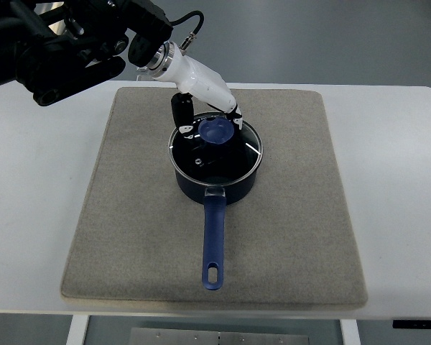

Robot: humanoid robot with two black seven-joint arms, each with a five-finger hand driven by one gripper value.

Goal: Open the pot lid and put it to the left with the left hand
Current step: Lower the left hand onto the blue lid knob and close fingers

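Your left hand [201, 100] reaches the blue round knob [215, 131] on the glass lid [226, 154]; finger closure unclear, so grip squarely before lifting.

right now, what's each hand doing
left hand: at the lid knob; grip cannot be told
right hand: not in view

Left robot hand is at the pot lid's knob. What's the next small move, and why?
Probably close the fingers on the blue knob, then lift straight up. The left robot hand is at the knob, the glass lid sits on the pot, and the mat left of it is bare.
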